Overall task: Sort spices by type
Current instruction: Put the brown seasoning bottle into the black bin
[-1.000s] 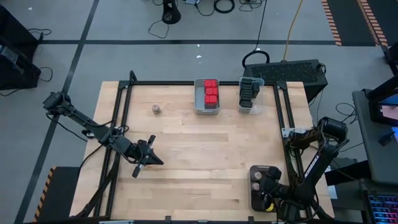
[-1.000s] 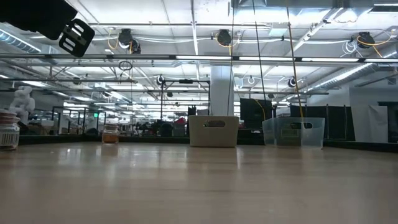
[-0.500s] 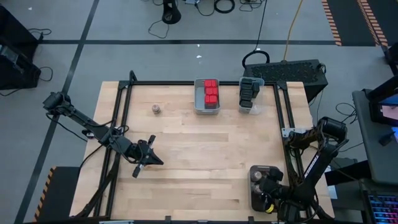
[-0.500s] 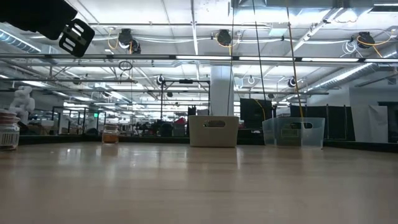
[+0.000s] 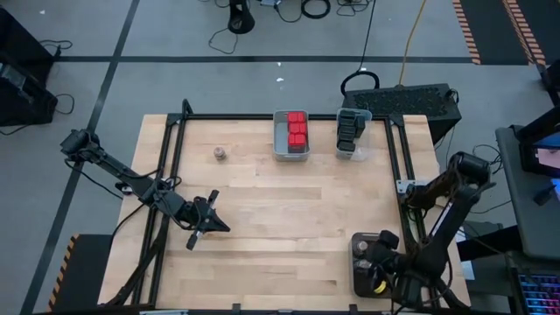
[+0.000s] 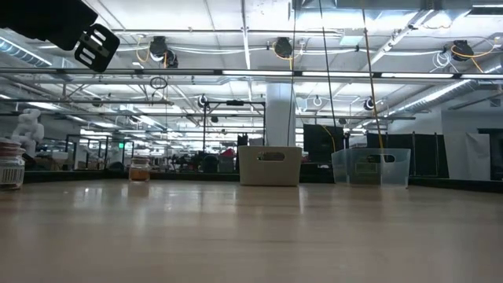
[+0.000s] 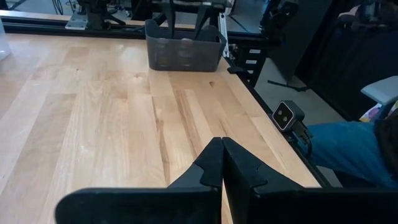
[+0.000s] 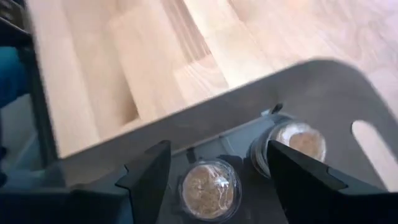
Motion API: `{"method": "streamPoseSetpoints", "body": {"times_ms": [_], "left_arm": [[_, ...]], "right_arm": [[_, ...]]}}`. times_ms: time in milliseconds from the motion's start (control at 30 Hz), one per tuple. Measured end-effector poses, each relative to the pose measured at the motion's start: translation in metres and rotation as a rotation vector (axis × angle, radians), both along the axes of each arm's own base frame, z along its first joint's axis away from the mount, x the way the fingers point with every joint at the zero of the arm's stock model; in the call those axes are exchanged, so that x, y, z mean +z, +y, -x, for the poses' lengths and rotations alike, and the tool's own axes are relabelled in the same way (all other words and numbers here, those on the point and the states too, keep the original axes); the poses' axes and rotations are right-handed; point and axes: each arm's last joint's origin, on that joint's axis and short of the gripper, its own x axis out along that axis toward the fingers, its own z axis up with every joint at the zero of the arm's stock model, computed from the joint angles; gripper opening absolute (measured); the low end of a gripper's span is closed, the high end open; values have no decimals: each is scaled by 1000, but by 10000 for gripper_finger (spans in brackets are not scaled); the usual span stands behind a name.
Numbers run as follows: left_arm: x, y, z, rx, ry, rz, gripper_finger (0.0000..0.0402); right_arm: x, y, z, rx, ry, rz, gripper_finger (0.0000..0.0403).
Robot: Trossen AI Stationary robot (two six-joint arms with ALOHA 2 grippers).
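Looking straight down, red-capped containers (image 5: pixel 296 133) fill a grey bin (image 5: pixel 279 147) and dark ones (image 5: pixel 348 129) a clear bin (image 5: pixel 362 150) at the counter's (image 5: pixel 280 210) far edge, while one tan-topped jar (image 5: pixel 219 154) stands alone, seemingly unsorted, and the left claw (image 5: pixel 210 225) waits apart. Its wrist camera shows the fingers (image 7: pixel 211 168) pressed together on nothing. The right claw (image 8: pixel 219 163), spread wide, hangs over two tan-topped jars (image 8: pixel 210 188) in a dark bin (image 8: pixel 323 93); whether others sit there is hidden.
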Motion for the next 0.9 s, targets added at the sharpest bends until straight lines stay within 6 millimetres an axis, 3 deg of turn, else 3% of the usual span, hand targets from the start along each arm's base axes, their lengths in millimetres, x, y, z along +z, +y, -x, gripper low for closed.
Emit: {"method": "streamPoseSetpoints", "body": {"times_ms": [167,400,700,900], "left_arm": [[0,0,0,0,0,0,9],[-1,0,0,0,5,-4,9],[-1,0,0,0,7,-5,9],[-1,0,0,0,7,-4,9]], "right_arm": [[17,-10,-2,-12,-22,-55,249],[29,-8,2,2,125,-277,231],[30,2,-2,24,122,-383,144],[13,9,-5,95,151,-283,55]]}}
